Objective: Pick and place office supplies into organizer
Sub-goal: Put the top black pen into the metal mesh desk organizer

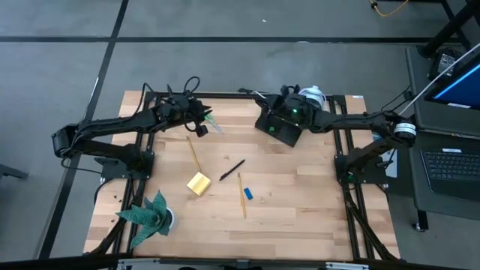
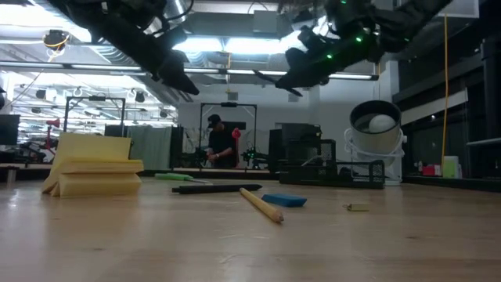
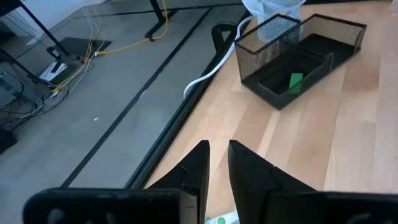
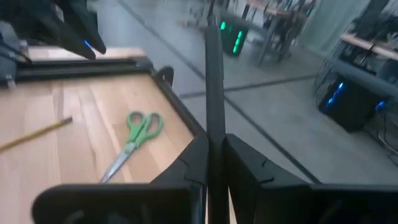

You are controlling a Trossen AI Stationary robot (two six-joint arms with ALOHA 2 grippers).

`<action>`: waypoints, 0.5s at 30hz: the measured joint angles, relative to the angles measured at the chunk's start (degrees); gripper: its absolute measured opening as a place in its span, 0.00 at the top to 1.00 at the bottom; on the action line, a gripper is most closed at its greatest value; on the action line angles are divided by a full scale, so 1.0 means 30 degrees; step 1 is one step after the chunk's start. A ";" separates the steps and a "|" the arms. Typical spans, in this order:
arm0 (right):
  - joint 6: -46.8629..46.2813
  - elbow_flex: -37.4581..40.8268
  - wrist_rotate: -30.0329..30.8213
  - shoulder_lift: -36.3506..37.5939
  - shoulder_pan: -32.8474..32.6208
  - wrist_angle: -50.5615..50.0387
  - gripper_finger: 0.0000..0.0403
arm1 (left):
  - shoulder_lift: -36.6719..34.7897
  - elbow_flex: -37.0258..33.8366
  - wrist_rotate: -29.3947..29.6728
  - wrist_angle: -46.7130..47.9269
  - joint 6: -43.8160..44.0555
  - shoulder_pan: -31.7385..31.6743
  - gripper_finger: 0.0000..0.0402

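Office supplies mostly lie loose on the table (image 1: 300, 217), so I think the job has hardly begun. Over on the left, the left gripper (image 1: 196, 112) hangs above the scissors (image 1: 206, 124) with its fingers a little apart, holding nothing. In the middle lie a pencil (image 1: 193, 150), the sticky notes (image 1: 199, 184), pen (image 1: 232, 170) and blue block (image 1: 248, 193). On the right, the right gripper (image 1: 279, 112) pinches a thin dark stick above the organizer (image 1: 279, 129), which holds one green piece (image 3: 296, 81).

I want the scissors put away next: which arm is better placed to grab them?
Left. The left gripper hovers right beside the green-handled scissors, fingers slightly apart; the right gripper is over the organizer, clamping a thin dark stick.
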State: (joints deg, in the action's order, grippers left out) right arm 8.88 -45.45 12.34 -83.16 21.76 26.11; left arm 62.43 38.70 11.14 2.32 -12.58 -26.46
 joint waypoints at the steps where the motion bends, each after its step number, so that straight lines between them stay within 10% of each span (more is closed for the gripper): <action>1: -0.0092 0.0666 0.0006 0.0113 0.0000 0.1072 0.90 | 0.0000 0.0000 0.0000 -0.0095 0.0022 0.0041 0.87; 15: -0.0376 0.5918 0.0005 0.0322 0.0376 1.0755 0.89 | 0.0007 0.0000 -0.0270 -0.1246 0.0495 0.0279 0.88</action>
State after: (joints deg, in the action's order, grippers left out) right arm 7.75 -27.70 12.36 -82.19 22.89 58.38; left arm 62.46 38.70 10.33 -1.42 -11.09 -25.62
